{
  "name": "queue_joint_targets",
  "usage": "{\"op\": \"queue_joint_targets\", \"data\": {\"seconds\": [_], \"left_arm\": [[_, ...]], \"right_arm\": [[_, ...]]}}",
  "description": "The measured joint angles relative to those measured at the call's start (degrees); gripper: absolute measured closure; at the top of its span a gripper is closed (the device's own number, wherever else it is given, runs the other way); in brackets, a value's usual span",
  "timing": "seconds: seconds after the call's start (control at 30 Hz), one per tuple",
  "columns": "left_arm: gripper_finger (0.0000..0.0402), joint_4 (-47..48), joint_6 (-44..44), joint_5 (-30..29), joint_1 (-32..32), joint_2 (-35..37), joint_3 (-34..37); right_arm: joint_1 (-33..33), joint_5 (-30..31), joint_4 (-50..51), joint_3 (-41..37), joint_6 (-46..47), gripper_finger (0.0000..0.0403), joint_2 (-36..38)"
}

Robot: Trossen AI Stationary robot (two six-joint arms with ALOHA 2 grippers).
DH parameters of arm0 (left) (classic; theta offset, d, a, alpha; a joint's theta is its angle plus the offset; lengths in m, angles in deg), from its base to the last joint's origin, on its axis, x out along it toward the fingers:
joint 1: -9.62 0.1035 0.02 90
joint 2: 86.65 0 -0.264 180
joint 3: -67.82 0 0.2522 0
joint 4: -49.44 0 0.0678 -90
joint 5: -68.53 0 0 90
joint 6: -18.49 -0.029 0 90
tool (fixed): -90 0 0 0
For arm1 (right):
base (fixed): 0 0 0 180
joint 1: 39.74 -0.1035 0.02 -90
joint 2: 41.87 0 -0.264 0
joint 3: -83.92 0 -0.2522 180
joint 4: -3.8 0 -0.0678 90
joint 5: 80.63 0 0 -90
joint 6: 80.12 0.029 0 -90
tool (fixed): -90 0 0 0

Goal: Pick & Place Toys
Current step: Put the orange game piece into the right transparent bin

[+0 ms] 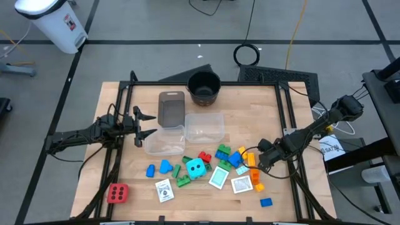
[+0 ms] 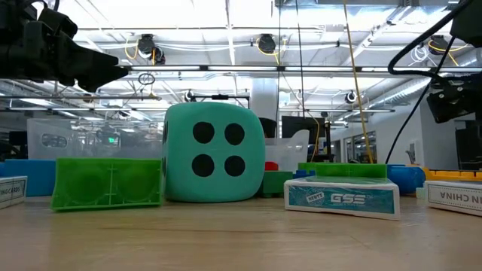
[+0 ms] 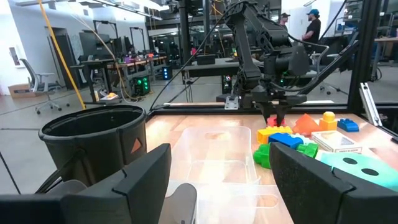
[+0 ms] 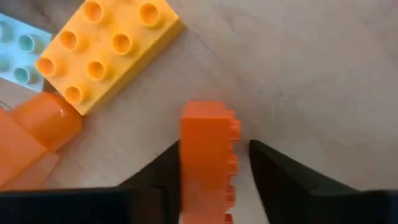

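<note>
High view: the wooden bench (image 1: 125,106) holds a heap of small plastic toys at about 5 o'clock. The right gripper (image 1: 257,160) sits low over the right end of that heap, by the small orange plastic block (image 1: 250,159). The big cyan dotted cube (image 1: 197,168) lies in the middle of the heap, and the big red dotted cube (image 1: 117,194) lies alone at 7 o'clock. Two clear plastic tubs (image 1: 203,127) rest near the middle, with a round black pot (image 1: 204,87) at 12 o'clock. The left gripper (image 1: 145,124) waits at 9 o'clock, just beside the tubs, with its fingers apart and holding nothing.

Low view: the cyan cube (image 2: 214,153) stands up close, a flat green plastic block (image 2: 108,183) touching its left side and a white-bordered card box (image 2: 343,197) to its right.

Left wrist view: the left gripper's fingers (image 3: 146,180) stand wide apart over a clear tub (image 3: 214,168), and the black pot (image 3: 93,137) is near.

Right wrist view: the orange block (image 4: 208,162) stands between the two dark fingers (image 4: 280,174). One finger touches it; the other has a small gap, so it is not clamped. A flat yellow plastic block (image 4: 109,46) lies near.
</note>
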Motion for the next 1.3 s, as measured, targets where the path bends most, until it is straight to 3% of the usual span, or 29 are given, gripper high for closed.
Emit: {"op": "queue_joint_targets", "data": {"seconds": [0.13, 0.23, 0.43, 0.53, 0.7, 0.93, 1.2, 1.3], "left_arm": [[0.0128, -0.02, 0.01, 0.0, 0.0, 0.0, 0.01], [0.0128, -0.02, 0.0, 0.0, 0.0, 0.0, 0.0], [0.0128, -0.01, -0.01, 0.0, 0.0, -0.02, 0.01], [0.0128, -0.02, 0.0, 0.0, 0.0, -0.01, 0.01], [0.0128, -0.02, -0.01, 0.0, -0.02, 0.0, 0.01], [0.0128, -0.02, -0.01, 0.0, 0.0, 0.0, 0.0], [0.0128, -0.02, -0.01, 0.0, 0.0, 0.0, 0.0], [0.0128, -0.02, -0.01, 0.0, -0.02, 0.0, 0.01]], "right_arm": [[0.0, 0.0, 2.0, 0.93, -0.72, 0.0336, 2.37], [0.02, 1.99, 4.18, 3.2, -0.72, 0.0337, 5.67], [0.02, 12.09, 5.7, 10.54, -3.11, 0.0337, 12.86], [0.02, 19.77, 0.33, 12.38, -9.07, 0.0337, 15.47], [1.8, 29.78, -15.96, 12.41, -27.2, 0.0337, 16.44], [7.86, 30.1, -33.01, 12.41, -51.57, 0.0335, 11.62], [17.06, 29.74, -36.16, 12.41, -64.08, 0.0336, 8.07], [21.35, 23.58, -40.7, 12.22, -69.62, 0.0335, 5.88]]}}
